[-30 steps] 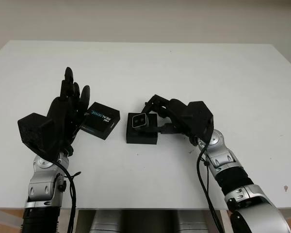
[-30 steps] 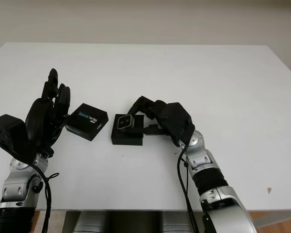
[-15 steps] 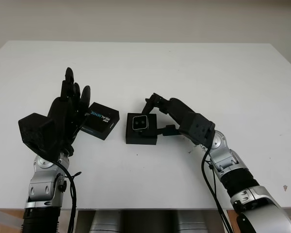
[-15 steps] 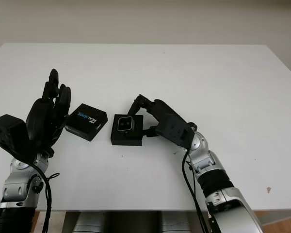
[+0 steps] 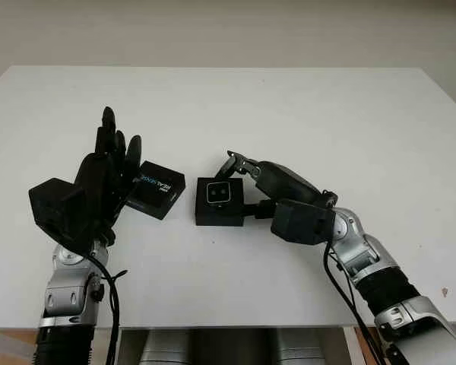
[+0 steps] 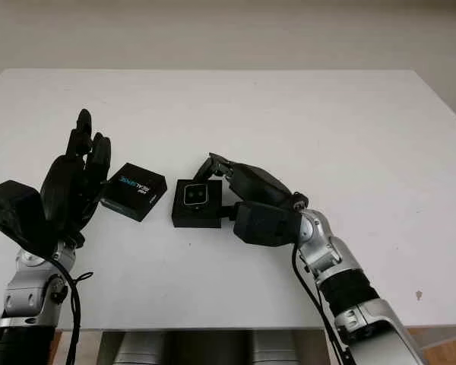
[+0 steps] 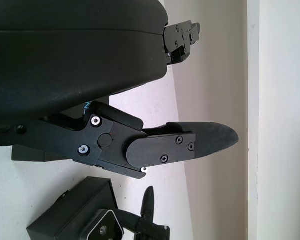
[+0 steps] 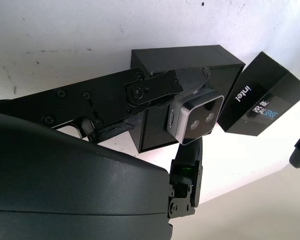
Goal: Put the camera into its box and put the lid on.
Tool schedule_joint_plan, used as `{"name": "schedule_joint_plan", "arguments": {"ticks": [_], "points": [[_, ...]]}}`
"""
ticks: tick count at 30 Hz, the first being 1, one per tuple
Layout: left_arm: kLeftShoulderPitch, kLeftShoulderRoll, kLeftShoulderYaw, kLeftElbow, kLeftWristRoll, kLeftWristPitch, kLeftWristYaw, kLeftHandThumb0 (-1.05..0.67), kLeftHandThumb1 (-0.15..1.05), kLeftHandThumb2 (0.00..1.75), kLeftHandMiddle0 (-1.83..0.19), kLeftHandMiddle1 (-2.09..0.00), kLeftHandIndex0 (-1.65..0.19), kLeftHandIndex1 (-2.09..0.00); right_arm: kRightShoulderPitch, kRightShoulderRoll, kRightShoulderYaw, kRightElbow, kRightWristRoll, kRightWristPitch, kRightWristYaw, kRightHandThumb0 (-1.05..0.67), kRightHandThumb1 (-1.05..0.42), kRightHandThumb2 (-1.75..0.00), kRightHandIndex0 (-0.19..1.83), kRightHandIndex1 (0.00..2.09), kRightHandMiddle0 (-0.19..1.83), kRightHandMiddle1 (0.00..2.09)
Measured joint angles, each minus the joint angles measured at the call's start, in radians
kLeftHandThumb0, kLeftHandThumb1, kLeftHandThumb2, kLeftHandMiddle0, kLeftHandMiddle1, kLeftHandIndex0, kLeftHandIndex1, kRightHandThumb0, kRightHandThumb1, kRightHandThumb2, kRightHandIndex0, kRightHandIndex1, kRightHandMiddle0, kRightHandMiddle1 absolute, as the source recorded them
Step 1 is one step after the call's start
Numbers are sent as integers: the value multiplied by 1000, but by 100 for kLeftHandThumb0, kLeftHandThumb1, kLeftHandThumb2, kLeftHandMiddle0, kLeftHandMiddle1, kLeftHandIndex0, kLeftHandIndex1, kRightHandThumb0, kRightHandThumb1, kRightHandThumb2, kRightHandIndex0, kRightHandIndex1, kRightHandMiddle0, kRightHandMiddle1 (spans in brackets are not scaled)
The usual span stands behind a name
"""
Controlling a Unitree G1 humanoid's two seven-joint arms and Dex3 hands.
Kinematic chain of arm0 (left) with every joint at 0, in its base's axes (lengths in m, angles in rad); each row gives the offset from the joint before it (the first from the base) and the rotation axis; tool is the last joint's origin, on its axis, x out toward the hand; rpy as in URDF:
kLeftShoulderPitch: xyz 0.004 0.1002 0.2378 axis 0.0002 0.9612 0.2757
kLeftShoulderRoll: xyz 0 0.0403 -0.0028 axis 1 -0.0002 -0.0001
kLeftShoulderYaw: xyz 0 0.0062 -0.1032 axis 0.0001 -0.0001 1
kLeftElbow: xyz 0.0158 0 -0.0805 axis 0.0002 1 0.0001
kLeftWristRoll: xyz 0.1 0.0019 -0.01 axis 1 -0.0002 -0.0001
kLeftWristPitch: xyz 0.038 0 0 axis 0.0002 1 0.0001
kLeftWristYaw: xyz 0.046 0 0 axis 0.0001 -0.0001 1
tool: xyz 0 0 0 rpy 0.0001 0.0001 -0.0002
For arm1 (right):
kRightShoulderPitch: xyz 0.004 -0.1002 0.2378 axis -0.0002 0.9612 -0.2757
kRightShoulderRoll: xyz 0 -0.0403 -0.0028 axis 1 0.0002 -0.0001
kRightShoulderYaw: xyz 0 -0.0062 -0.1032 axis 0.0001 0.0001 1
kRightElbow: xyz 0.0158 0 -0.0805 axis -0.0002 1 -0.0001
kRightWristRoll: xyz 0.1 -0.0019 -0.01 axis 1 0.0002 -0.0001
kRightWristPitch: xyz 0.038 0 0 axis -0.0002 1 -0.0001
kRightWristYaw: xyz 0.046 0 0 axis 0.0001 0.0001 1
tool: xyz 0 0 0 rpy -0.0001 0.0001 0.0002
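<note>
The white table (image 5: 304, 114) carries two black items near its middle. The box (image 5: 220, 213) sits just ahead of the right hand (image 5: 247, 186). The lid (image 5: 158, 188), printed with white lettering, lies flat just to the box's left, a narrow strip of table between them.

The small silver camera (image 5: 217, 194) is at the top of the box opening, lens face up. In the right wrist view the camera (image 8: 196, 118) is between a finger (image 8: 155, 87) on one side and another finger on the opposite side, and the right hand is opening around it. Whether the camera is fully seated in the box cannot be told.

The right hand's fingers reach over the near and far right edges of the box, covering part of its right rim; the opening would be blocked for the lid while they stand there.

The left hand (image 5: 99, 179) is open, palm upright, holding nothing, just beside the lid's left edge; contact cannot be confirmed.
</note>
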State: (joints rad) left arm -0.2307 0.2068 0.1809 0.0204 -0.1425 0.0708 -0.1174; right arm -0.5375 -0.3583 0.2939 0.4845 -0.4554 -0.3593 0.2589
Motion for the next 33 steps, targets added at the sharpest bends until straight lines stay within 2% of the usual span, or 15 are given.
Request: {"name": "schedule_joint_plan", "arguments": {"ticks": [7, 11, 13, 19, 29, 32, 33], "points": [[0, 2, 0, -2, 0, 0, -4, -69, 105, 51, 19, 0, 19, 0, 2, -5, 4, -56, 11, 11, 17, -65, -94, -5, -19, 0, -9, 14], [1, 3, 2, -4, 0, 0, -4, -68, 105, 51, 19, 0, 19, 0, 1, -13, -16, -108, 26, 38, 25, -72, -97, -6, -19, 0, -16, 9], [2, 5, 2, -5, 0, 0, -4, -69, 105, 51, 19, 0, 19, 0, 1, -26, -25, -147, 21, 46, 18, -76, -103, -10, -19, 0, -18, 5], [2, 5, 1, -6, 0, 0, -3, -69, 105, 51, 19, 0, 19, 0, 2, -52, -61, -261, -1, 48, -38, -81, -105, -26, -19, 0, -19, 0], [2, 5, 1, -6, 1, 0, -6, -69, 105, 52, 19, 0, 19, 0, 21, -69, -67, -295, -19, 38, -53, -81, -105, -36, -19, 0, -19, 0], [2, 5, 1, -16, 11, 21, 15, -71, 105, 42, 14, -3, 17, -2, 33, -62, -74, -297, 24, 71, -31, -80, -105, -36, -19, 0, -19, 1], [1, 7, 0, -17, 31, 24, 31, -66, 105, 36, 4, -8, 7, -7, 39, -53, -84, -297, 63, 98, -14, -78, -105, -37, -19, 0, -19, 0]]}}
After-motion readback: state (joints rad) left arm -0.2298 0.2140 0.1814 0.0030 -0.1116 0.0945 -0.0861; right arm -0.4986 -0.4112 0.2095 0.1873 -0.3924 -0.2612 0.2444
